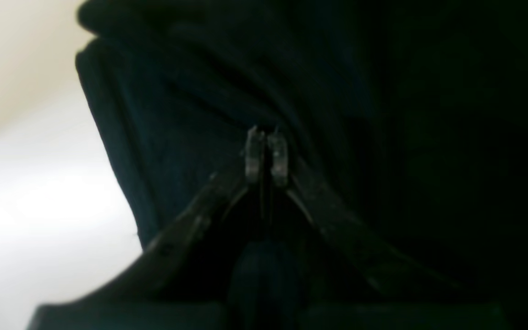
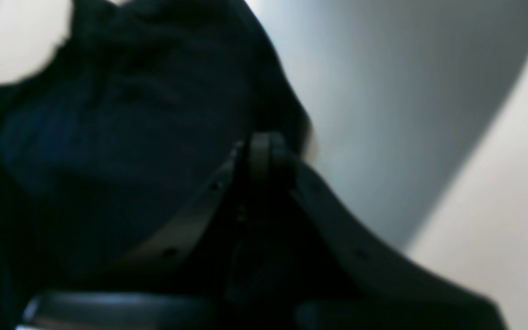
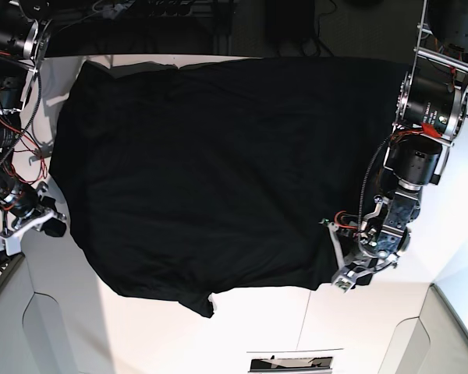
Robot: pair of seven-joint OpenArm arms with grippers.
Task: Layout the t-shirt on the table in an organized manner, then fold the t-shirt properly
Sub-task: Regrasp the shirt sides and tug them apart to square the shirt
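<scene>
Black shirt broadly spread, but its edges invite a crooked fold

The large black soft-fabric t-shirt point(image 3: 218, 171) lies across the wide white smooth tabletop point(image 3: 164, 335), reaching from the far side towards the near side. Its near edge is uneven, with a small flap poking out near the middle and bunched cloth at the near right.

The black jointed left gripper point(image 1: 266, 133), at the scene's right, has its fingers pressed together against rumpled fabric; whether a thin layer is caught between them I cannot tell. The matching right gripper point(image 2: 266, 140), at the scene's left, also has its fingers together, beside the shirt's left edge; any pinch there is likewise unclear.

The main risk is folding before the edges are straight: the flap and ridges would be trapped inside and skew the fold. If the left fingers have snagged cloth, lifting could drag the near right corner inward. Pushing with closed tips might merely heap the fabric, while a shallow grasp could take one layer and leave another behind.
</scene>
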